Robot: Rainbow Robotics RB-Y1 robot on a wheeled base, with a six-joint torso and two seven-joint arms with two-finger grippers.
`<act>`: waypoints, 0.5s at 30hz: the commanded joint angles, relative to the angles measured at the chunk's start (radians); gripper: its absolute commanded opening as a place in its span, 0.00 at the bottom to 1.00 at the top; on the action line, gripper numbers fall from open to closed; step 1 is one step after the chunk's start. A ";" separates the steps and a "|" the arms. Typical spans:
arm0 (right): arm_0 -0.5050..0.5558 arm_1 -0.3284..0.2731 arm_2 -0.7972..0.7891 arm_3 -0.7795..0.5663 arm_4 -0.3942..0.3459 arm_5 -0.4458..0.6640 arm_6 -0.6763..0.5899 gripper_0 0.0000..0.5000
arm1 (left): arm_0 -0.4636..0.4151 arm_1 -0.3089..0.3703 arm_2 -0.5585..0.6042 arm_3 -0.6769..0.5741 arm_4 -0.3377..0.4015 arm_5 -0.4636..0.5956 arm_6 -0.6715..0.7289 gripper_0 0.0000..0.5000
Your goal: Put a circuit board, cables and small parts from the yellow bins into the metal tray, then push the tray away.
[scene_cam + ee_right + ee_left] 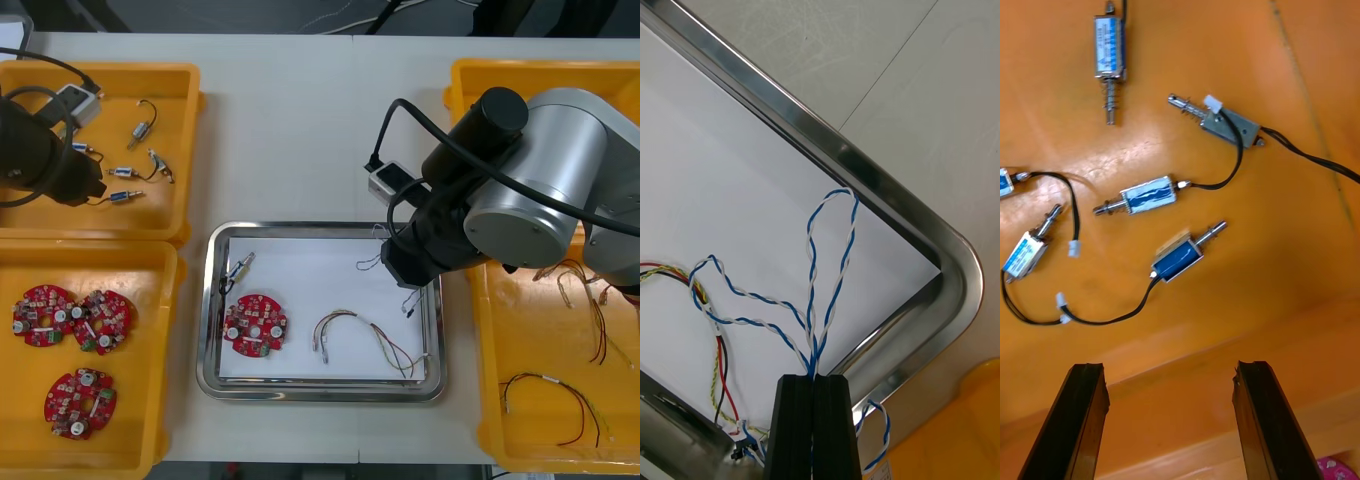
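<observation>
My right gripper [815, 377] is shut on a twisted blue and white cable [827, 255], whose loops hang over the white inside of the metal tray [215, 300], near its far right corner [955, 255]. The right arm [500, 200] covers that corner in the front view. Inside the tray lie a round red circuit board [255, 325], a small metal part [240, 268] and a red and yellow cable [370, 335]. My left gripper [1172, 367] stands open above several small metal parts [1176, 259] in the far left yellow bin [180, 80].
The near left bin [150, 280] holds three more red circuit boards [75, 320]. Loose cables [560, 400] lie in the near right bin [490, 350]. Another yellow bin [470, 80] stands at the far right. Bare table lies beyond the tray.
</observation>
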State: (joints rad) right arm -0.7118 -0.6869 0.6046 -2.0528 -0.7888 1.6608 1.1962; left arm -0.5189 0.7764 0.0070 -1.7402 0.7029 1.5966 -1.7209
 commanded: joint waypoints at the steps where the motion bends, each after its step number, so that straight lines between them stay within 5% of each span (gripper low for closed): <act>1: -0.081 0.029 0.060 0.057 -0.004 -0.038 0.158 0.00 | -0.003 0.043 -0.028 -0.002 0.001 -0.027 -0.011 1.00; 15: -0.124 0.072 0.182 0.171 0.017 -0.156 0.419 0.00 | -0.001 0.044 -0.022 0.001 -0.002 -0.046 -0.104 1.00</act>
State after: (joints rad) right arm -0.7949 -0.6401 0.7541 -1.8834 -0.7838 1.5341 1.5758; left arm -0.5189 0.7766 -0.0183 -1.7361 0.7115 1.5769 -1.7210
